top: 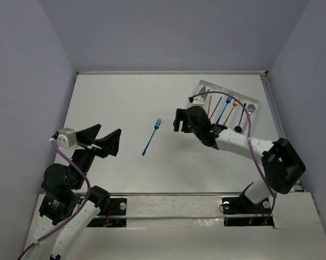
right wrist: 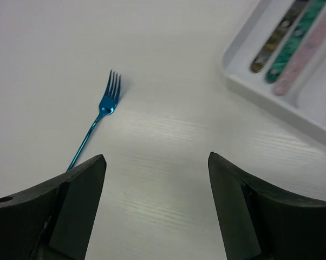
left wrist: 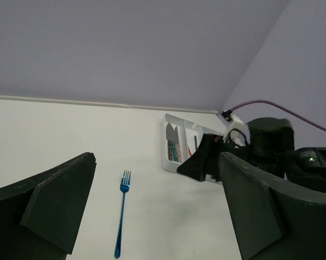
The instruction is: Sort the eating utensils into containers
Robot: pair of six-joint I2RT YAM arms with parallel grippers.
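One metallic blue fork (top: pixel 151 136) lies alone on the white table, tines pointing away; it also shows in the left wrist view (left wrist: pixel 121 216) and the right wrist view (right wrist: pixel 95 127). The translucent-white tray (top: pixel 202 86) sits at the back right, with several coloured utensils lying in its long compartments. My right gripper (top: pixel 180 120) is open and empty, hovering between the fork and the tray's near-left corner (right wrist: pixel 271 95). My left gripper (top: pixel 108 134) is open and empty, well to the left of the fork and facing it.
The tray's rim (left wrist: pixel 168 162) stands just behind the right gripper's fingers (left wrist: pixel 198 162). Grey walls close the table at the back and on both sides. The purple cable (top: pixel 249 127) runs along the right arm.
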